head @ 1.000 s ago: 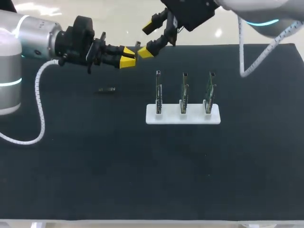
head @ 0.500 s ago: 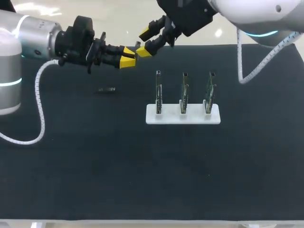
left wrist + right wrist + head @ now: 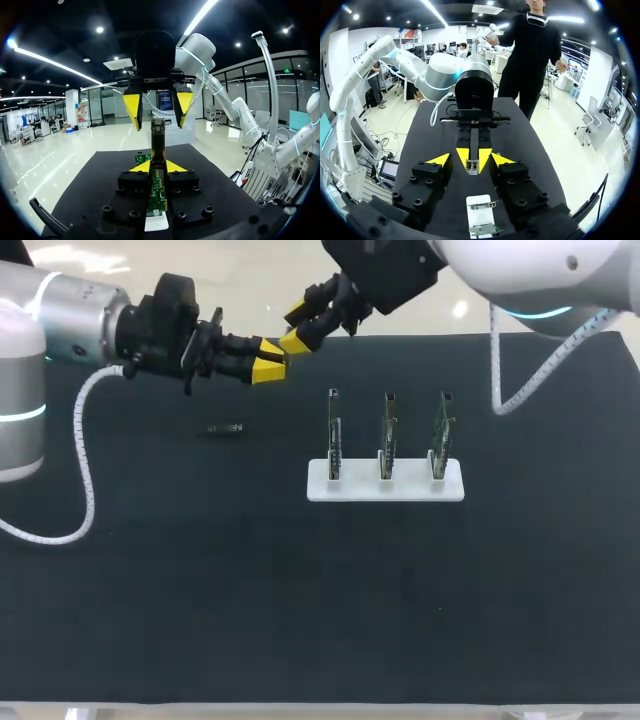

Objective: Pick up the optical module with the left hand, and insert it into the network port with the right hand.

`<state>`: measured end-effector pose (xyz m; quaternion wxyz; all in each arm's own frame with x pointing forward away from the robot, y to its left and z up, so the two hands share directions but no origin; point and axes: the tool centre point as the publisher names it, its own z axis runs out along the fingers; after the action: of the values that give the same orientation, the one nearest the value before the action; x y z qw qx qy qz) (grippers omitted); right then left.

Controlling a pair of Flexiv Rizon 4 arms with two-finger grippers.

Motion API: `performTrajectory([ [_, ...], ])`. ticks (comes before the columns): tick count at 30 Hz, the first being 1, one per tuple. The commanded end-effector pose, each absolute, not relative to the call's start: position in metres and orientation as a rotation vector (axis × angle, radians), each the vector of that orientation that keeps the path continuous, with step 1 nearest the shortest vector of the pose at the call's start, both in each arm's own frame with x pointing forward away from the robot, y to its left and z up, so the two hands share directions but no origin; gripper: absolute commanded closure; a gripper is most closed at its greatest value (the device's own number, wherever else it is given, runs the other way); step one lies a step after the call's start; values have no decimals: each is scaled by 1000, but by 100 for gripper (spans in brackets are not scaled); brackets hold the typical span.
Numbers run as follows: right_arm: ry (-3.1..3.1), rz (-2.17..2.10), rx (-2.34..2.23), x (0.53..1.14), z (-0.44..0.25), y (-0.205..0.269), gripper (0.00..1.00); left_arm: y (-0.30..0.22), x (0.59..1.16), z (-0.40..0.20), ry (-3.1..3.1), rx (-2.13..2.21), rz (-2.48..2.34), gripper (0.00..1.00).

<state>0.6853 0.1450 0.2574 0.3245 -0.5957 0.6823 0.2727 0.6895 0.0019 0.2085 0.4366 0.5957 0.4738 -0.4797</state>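
module: the optical module (image 3: pixel 158 142) is up in the air, back end pinched in the left gripper (image 3: pixel 158 167), which is clamped tight on it.
long axis: points straight out of the left gripper at the right gripper (image 3: pixel 158 111), so basically a nose-to-nose handover.
right gripper: about half open and closing, one finger on either side of the module's free end, neither touching it. Imo it just has to close there.
stand: the white stand (image 3: pixel 385 486) with three upright boards (image 3: pixel 388 430) sits on the black mat (image 3: pixel 300 590), well apart from both grippers. The network port is presumably on a board, too small to tell.
stray bit: a small dark part (image 3: pixel 225 428) lies on the mat near the left arm, out of the way.
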Motion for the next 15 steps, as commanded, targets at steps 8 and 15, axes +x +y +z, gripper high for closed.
performTrajectory([
  [8,1792,708,-1554,689,255,150,59,1,689,208,1179,1479,-1189,100],
  [15,1794,704,-1543,688,254,152,63,1,689,208,1179,1479,-1189,100],
])
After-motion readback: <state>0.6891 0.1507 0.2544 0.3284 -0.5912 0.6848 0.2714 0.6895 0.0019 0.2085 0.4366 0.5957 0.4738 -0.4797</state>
